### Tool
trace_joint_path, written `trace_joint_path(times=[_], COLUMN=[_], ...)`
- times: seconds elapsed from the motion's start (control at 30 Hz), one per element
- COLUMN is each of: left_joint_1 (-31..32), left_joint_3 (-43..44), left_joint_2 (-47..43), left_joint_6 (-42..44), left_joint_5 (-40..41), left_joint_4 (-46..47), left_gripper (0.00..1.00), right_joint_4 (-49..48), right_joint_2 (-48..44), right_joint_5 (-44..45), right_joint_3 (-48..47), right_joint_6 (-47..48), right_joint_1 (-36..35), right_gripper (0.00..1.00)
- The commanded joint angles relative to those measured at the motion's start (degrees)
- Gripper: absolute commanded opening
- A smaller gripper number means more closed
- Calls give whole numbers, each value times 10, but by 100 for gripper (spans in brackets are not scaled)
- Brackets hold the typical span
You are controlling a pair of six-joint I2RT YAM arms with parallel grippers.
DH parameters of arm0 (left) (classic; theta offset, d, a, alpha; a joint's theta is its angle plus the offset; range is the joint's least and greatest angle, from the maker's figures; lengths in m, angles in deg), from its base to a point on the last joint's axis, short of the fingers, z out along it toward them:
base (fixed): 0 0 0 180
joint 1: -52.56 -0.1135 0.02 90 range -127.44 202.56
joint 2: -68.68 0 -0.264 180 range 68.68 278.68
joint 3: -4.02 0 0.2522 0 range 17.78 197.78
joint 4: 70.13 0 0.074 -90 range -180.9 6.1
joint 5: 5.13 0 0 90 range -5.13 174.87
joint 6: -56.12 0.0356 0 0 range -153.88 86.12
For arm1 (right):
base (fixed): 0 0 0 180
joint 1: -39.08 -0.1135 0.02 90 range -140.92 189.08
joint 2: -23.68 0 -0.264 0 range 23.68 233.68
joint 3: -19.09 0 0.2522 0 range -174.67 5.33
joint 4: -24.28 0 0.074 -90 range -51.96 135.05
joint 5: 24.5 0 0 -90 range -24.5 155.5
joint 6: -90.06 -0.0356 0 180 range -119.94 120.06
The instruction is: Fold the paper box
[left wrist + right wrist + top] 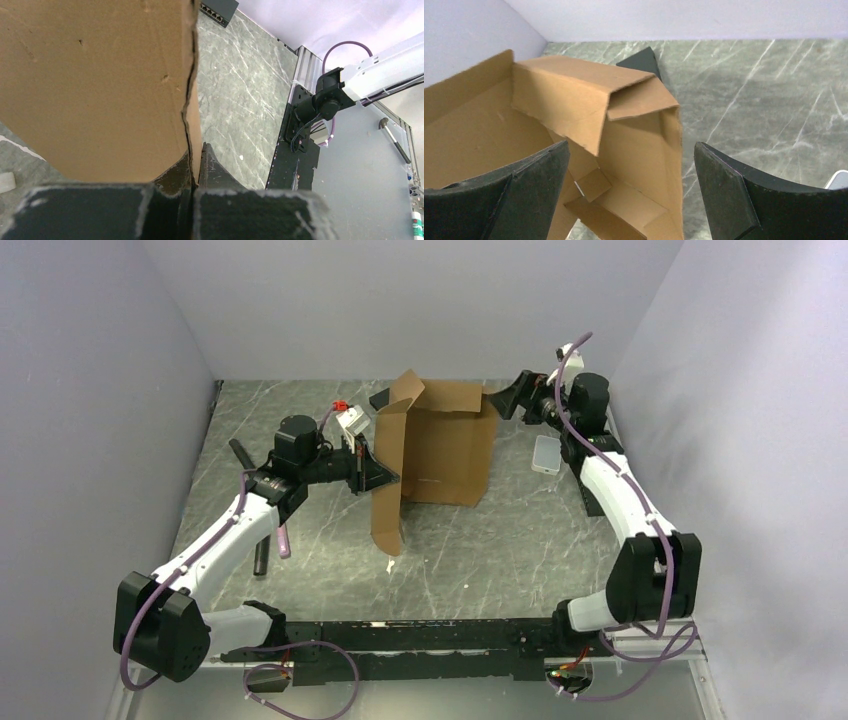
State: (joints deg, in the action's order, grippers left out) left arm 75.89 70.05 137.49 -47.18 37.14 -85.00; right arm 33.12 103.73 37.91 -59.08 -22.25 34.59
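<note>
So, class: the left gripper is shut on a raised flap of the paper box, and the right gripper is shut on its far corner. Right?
Not quite. The right gripper is open, jaws wide apart at a corner of the paper box, gripping nothing; the right wrist view shows it. The left gripper is shut on a flap.

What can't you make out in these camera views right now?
- Top view: the black slab is mostly hidden behind the paper box.
- Left wrist view: the raised flap blocks the rest of the box.
- Right wrist view: the whitish container is cut off by the frame edge.
</note>
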Motion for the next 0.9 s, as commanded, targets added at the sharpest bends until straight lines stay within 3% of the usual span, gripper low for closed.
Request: trace_joint_path(times=[0.0,0.57,0.87], left_joint_1=[4,8,13], left_joint_3=[0,4,14], left_joint_2=[-21,-15,-1], left_joint_6=[-8,-7,-5], left_joint_5=[-10,-13,-11], left_joint_4=[36,37,38], left_gripper=[0,0,0], right_joint_4=[-41,-165,-120], right_joint_2=[34,123,111], right_joint_5=[-34,-162,-124], right_joint_3=[0,-7,-31], right_joint_6=[-21,-91,-48], right_joint_1=[7,8,-12], right_gripper=[100,100,100])
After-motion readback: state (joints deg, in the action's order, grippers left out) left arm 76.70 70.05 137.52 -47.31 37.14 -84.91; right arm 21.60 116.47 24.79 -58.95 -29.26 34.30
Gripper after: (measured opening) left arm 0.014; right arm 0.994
